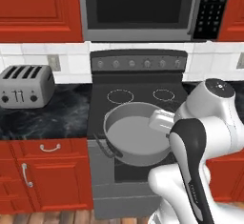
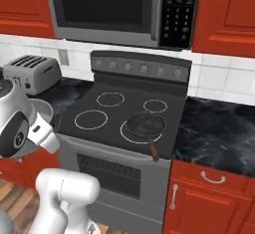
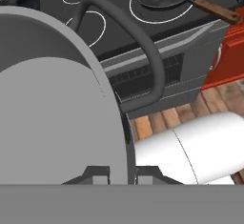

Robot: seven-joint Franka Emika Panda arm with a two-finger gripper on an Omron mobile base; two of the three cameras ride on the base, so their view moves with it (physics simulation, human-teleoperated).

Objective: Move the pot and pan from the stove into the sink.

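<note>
The grey pot (image 1: 136, 135) hangs over the front edge of the stove (image 1: 138, 88), held off the cooktop. My gripper (image 3: 123, 174) is shut on the pot's wall, one fingertip inside and one outside the rim. One dark loop handle (image 3: 147, 51) curves out from its side. In the right base view the pot (image 2: 44, 109) sits half hidden behind my arm at the left. The dark pan (image 2: 145, 124) rests on the front right burner, its brown handle (image 2: 154, 151) pointing out over the stove's front edge. The sink is out of view.
A silver toaster (image 1: 26, 85) stands on the dark marbled counter left of the stove. A microwave (image 1: 143, 8) hangs above the cooktop. More dark counter (image 2: 219, 128) runs to the right, with red cabinets (image 2: 209, 198) below and wood floor beneath.
</note>
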